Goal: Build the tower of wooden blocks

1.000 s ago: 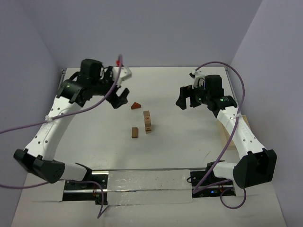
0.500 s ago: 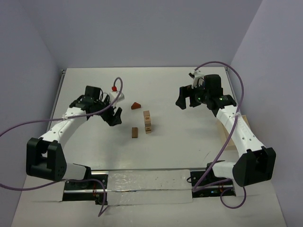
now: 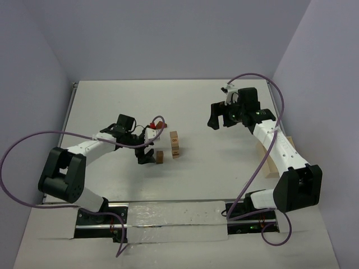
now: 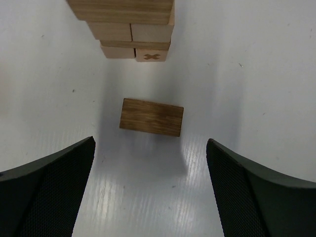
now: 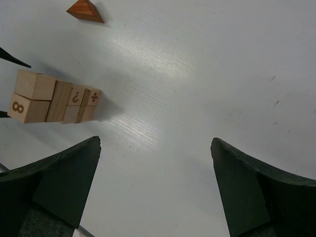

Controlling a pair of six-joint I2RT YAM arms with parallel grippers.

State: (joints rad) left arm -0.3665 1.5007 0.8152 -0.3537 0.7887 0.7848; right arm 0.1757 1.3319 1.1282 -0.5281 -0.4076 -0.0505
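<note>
Hovering my left claw low over the table, I hold its fingers spread wide with the dark brown brick framed between them, untouched; I judge that brick to be the next piece for the wood block tower. The tower stands upright near the table's middle, and the brick sits loose just at its 8 o'clock, apart from it. My left arm reaches low and forward, wrist tipped down. My right claw, also spread and empty, hangs raised at the tower's 2 o'clock, well apart, probably to stay clear. A red-brown triangular block lies at the tower's 11 o'clock.
</note>
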